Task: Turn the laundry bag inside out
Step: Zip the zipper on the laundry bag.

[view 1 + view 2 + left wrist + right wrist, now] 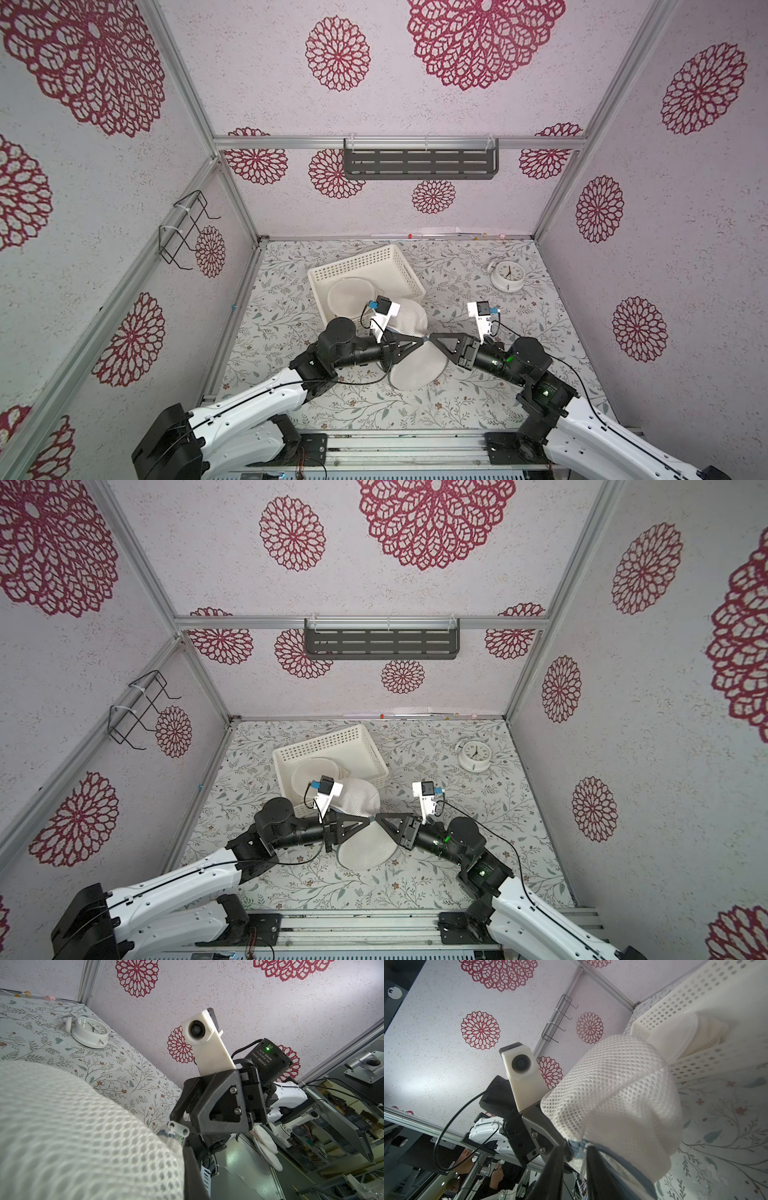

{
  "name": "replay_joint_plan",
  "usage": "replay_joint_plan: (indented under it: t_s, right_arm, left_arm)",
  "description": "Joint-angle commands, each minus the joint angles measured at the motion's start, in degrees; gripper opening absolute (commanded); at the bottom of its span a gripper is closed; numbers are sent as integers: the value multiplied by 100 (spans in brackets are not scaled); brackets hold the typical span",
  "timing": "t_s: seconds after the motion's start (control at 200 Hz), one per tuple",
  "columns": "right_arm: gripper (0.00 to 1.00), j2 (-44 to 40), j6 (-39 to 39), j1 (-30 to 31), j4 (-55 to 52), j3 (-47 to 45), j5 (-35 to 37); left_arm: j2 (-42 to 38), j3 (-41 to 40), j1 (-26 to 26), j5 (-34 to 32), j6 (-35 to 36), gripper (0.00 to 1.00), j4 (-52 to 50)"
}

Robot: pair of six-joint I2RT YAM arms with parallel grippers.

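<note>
The laundry bag (417,368) is white mesh with a blue-grey hem. It is folded at the middle, and its upper half (409,320) is held up in the air. Both grippers meet tip to tip at the fold in both top views. My left gripper (423,341) is shut on the hem. In the left wrist view only one of its fingers (193,1174) shows beside the mesh (83,1136). My right gripper (576,1148) has its jaws slightly apart with the blue hem (579,1145) between the tips. The white zipper pull (178,1128) hangs at its tips.
A white perforated basket (357,266) stands behind the bag and holds other white round pieces (351,297). A white alarm clock (507,274) sits at the back right. A dark shelf (419,164) hangs on the back wall and a wire rack (187,228) on the left wall.
</note>
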Motion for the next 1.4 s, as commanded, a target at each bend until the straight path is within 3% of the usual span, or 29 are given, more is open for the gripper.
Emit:
replay_joint_plan:
  t_s: [0.0, 0.355, 0.585, 0.745, 1.046, 1.186, 1.331, 1.396]
  right_arm:
    - [25, 8, -27, 25, 41, 64, 110]
    - [20, 149, -88, 25, 21, 76, 145]
    - [0, 97, -99, 25, -142, 99, 339]
    - [0, -92, -169, -72, -620, 191, 623]
    - [0, -701, -150, -602, -1770, -43, 791]
    - [0, -788, -17, -647, -1572, -206, 716]
    - [0, -243, -353, -656, -1441, 181, 715]
    - [0, 28, -566, -677, -1439, 376, 744]
  left_arm:
    - [-31, 56, -34, 29, 120, 0, 219]
    - [-17, 153, -51, -31, 78, 0, 216]
    - [-41, 127, -54, -157, 69, 0, 215]
    - [-211, -6, -50, -443, 120, 0, 215]
    - [-1114, -447, -40, -1635, 344, 0, 202]
    - [-1163, -575, -47, -1940, 317, 0, 202]
    - [-717, -658, -57, -1916, 77, 24, 202]
    - [-581, -774, -51, -1966, -71, 41, 202]
